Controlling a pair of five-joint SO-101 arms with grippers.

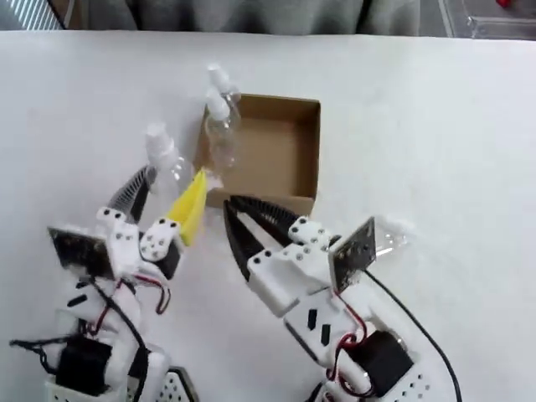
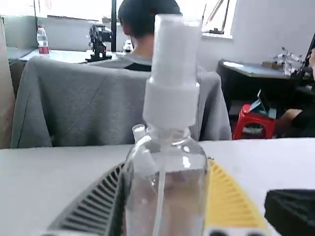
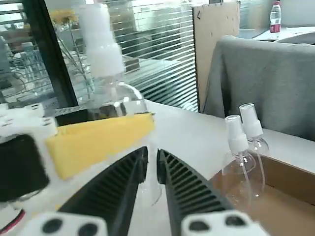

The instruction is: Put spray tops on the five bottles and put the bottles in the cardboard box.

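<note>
Jaws on the left gripper (image 1: 174, 174) pinching an upright bottle (image 1: 163, 155) with its spray top (image 2: 172, 64) on, just off the near-left corner of the cardboard box (image 1: 276, 155). On the right gripper (image 1: 229, 205), pressed almost together on nothing, tips by the box's near wall. In the box's far-left corner, two topped bottles (image 1: 222, 126) standing. Toward the right edge of the table (image 1: 452, 126), another bottle (image 1: 392, 239) lying down.

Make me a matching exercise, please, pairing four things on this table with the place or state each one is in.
Things:
1. left gripper
2. right gripper
3. two capped bottles
4. loose bottle

Places or states:
A. standing inside the cardboard box
B. on the table, outside the box
C. shut on a bottle with a spray top
D. shut, empty, in front of the box

Pairs: 1-C, 2-D, 3-A, 4-B.
</note>
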